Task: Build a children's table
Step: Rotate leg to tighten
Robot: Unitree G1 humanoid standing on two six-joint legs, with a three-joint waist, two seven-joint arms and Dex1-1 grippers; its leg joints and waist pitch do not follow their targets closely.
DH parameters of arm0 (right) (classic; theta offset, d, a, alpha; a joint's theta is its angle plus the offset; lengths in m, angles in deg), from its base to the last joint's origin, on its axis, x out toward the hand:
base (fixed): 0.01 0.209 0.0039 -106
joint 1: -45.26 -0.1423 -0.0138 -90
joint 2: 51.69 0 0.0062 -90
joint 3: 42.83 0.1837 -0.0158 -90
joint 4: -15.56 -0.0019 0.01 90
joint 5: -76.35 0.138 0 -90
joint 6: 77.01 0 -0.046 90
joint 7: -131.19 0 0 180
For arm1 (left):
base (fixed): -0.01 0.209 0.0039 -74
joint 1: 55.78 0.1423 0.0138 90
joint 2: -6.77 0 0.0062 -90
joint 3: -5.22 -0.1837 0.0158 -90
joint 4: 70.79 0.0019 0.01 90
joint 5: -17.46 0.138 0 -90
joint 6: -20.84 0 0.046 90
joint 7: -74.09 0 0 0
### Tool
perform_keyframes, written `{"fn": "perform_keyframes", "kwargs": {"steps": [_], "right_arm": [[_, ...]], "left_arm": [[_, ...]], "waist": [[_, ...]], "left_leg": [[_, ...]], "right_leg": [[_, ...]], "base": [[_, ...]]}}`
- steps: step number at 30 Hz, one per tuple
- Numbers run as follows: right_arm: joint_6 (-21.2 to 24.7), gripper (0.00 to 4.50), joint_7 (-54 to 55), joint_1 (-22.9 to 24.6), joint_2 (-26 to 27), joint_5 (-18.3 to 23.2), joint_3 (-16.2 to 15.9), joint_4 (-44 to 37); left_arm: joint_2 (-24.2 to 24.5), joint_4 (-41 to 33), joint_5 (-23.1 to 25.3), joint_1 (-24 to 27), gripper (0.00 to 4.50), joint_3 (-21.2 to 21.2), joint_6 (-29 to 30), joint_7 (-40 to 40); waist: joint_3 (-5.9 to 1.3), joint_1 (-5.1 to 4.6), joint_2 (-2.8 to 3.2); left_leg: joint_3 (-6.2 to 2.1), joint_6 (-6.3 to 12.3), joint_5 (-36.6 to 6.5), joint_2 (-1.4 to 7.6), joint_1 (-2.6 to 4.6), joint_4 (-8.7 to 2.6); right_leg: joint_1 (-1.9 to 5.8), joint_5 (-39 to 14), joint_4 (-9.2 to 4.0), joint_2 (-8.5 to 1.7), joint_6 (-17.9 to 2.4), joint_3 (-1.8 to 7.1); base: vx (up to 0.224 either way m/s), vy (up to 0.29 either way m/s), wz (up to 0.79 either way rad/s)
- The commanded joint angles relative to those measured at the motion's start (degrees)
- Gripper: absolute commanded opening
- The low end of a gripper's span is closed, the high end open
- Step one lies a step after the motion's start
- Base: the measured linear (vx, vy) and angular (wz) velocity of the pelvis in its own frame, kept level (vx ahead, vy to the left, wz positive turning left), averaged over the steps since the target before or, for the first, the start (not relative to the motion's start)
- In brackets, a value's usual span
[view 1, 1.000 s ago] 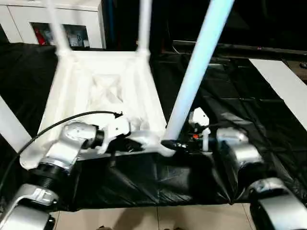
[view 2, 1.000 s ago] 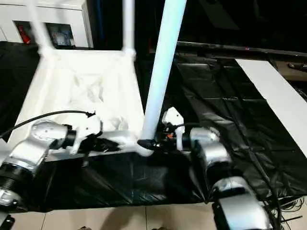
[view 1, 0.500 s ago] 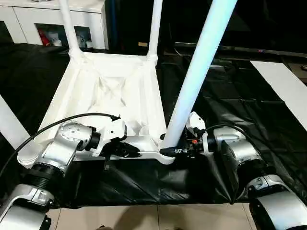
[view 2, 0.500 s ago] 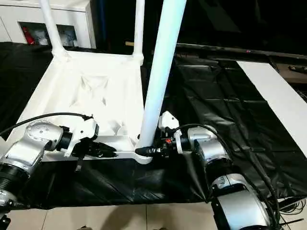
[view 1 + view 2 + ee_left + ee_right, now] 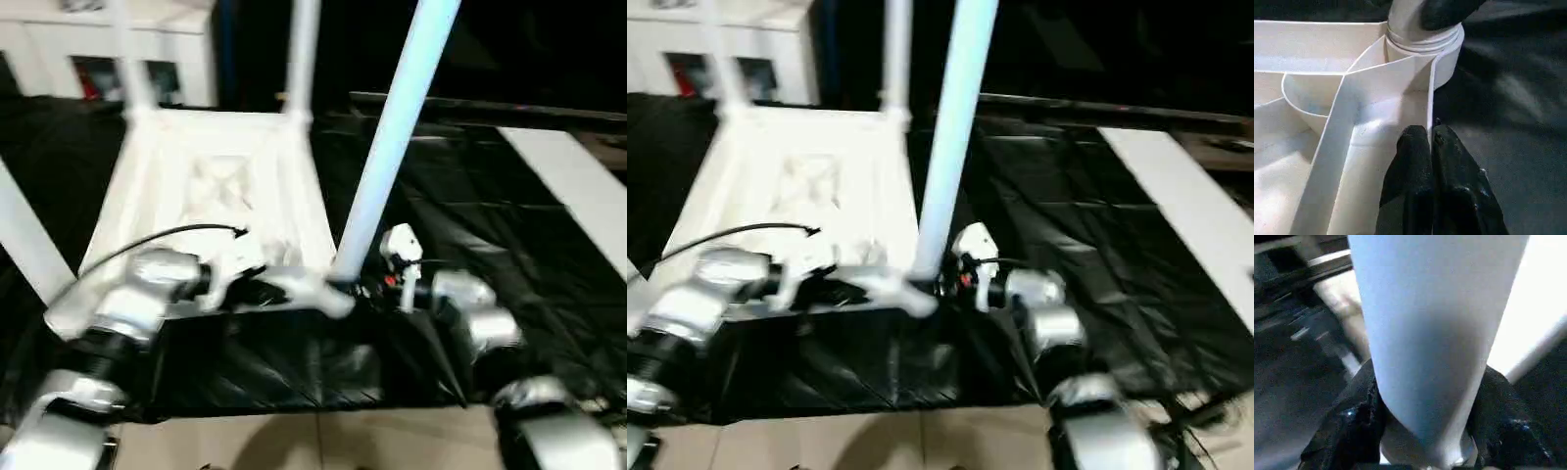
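Both forearms low, reaching in over near edge of work table point(image 5: 509, 225). Left gripper point(image 5: 1428, 139) clenched on near rim of upturned top point(image 5: 211, 181). Right gripper point(image 5: 1422, 423) clasping near-right leg point(image 5: 392, 137) at its socket. Versus earlier: right fingers closed in onto leg; top unmoved.

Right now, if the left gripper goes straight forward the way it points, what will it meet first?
Probably the corner socket of the table top, where the near leg sits. The left gripper, shut on the thin side wall, points along that wall toward the socket; depth is hard to judge.
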Motion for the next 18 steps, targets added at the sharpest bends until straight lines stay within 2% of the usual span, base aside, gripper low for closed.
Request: {"fn": "perform_keyframes", "kwargs": {"steps": [1, 2, 5, 7, 9, 11, 12, 13, 14, 16, 18], "right_arm": [[2.1, 2.04, 7.1, 0.7, 4.3, 0.0, -0.5, 1.4], [1.9, 2.04, 13.9, 0.3, 7.3, -0.9, -0.2, 2.7], [1.4, 2.02, 19.2, -0.3, 9.9, -1.9, -0.4, 4.0], [1.5, 2.02, 22.1, -0.8, 11.4, -2.0, 0.1, 4.4], [2.2, 2.02, 26.6, -2.0, 14.8, -2.5, 0.3, 4.6], [2.0, 2.02, 25.9, -2.1, 15.4, -2.4, 0.2, 4.1], [1.1, 2.57, 23.9, -1.7, 15.6, -1.9, 0.0, 2.8], [0.8, 2.57, 23.1, -1.4, 15.4, -1.7, 0.0, 2.2], [1.5, 2.73, 19.2, -0.8, 13.9, -0.4, 0.5, 0.9], [1.8, 2.80, 18.2, -0.6, 13.4, 0.1, 0.5, 0.5], [2.9, 3.07, 13.4, -0.4, 10.5, 0.7, 0.0, -0.5]], "left_arm": [[-3.8, -2.3, 0.7, -0.8, 0.00, -1.2, 1.9, 4.6], [-6.0, -2.4, 1.9, -1.0, 0.00, -1.6, 2.8, 8.2], [-7.7, -2.4, 3.1, -1.0, 0.00, -2.2, 3.3, 11.0], [-8.7, -2.4, 3.3, -1.1, 0.00, -2.4, 3.8, 12.1], [-10.6, -2.2, 3.7, -1.2, 0.00, -3.2, 4.4, 13.7], [-10.7, -2.1, 3.8, -1.2, 0.00, -3.4, 4.3, 13.5], [-10.5, -2.4, 3.8, -1.0, 0.00, -3.6, 4.4, 13.0], [-10.3, -2.6, 3.6, -0.9, 0.00, -3.6, 4.3, 12.7], [-9.3, -2.9, 2.9, -0.6, 0.00, -3.3, 3.4, 11.0], [-9.0, -3.1, 2.8, -0.5, 0.00, -3.1, 3.3, 10.5], [-7.5, -3.4, 2.0, -0.1, 0.00, -2.4, 2.8, 8.3]], "waist": [[-2.64, -0.01, 0.94], [-2.64, -0.48, 0.88], [-2.59, -1.03, 1.05], [-2.61, -1.40, 1.16], [-2.59, -1.58, 1.36], [-2.55, -1.67, 1.30], [-2.55, -1.68, 1.45], [-2.59, -1.71, 1.30], [-2.60, -1.60, 1.20], [-2.67, -1.54, 1.23], [-2.81, -1.40, 1.15]], "left_leg": [[0.36, -0.68, -17.4, -0.78, -0.37, -3.88], [0.24, -0.53, -17.5, -1.03, -0.61, -3.87], [0.14, -0.46, -19.0, -1.14, -0.27, -3.75], [0.00, -0.23, -20.0, -1.10, -0.41, -3.88], [-0.10, -0.16, -21.3, -1.10, -0.16, -3.96], [-0.11, -0.13, -22.1, -1.15, -0.09, -3.99], [-0.13, 0.20, -23.1, -1.17, 0.01, -3.97], [-0.13, 0.43, -23.0, -1.10, -0.07, -4.04], [-0.02, 0.71, -22.9, -1.11, -0.03, -4.02], [0.00, 1.18, -22.0, -1.00, -0.29, -4.11], [0.17, 1.51, -20.1, -0.88, -0.49, -4.11]], "right_leg": [[2.55, -28.8, -5.91, -3.61, -5.9, 2.15], [2.58, -30.1, -6.23, -3.54, -5.1, 1.94], [2.14, -32.2, -6.77, -3.48, -4.3, 1.63], [2.17, -31.9, -6.83, -3.40, -4.2, 1.50], [1.93, -30.7, -6.86, -3.23, -4.5, 1.43], [1.84, -30.7, -6.94, -3.16, -4.6, 1.41], [1.79, -30.9, -7.08, -3.16, -4.5, 1.41], [1.85, -30.2, -7.03, -3.17, -4.7, 1.45], [1.81, -29.3, -7.02, -3.16, -5.0, 1.58], [2.03, -27.5, -6.72, -3.24, -5.8, 1.79], [2.38, -23.6, -6.27, -3.16, -7.3, 2.00]], "base": [[0.000, 0.000, 0.00], [0.000, 0.000, 0.00], [0.000, 0.000, 0.00], [0.000, 0.000, 0.00], [0.000, 0.000, 0.00], [0.000, 0.000, 0.00], [0.000, 0.000, 0.00], [0.000, 0.000, 0.00], [0.000, 0.000, 0.00], [0.000, 0.000, 0.00], [0.000, 0.000, 0.00]]}}
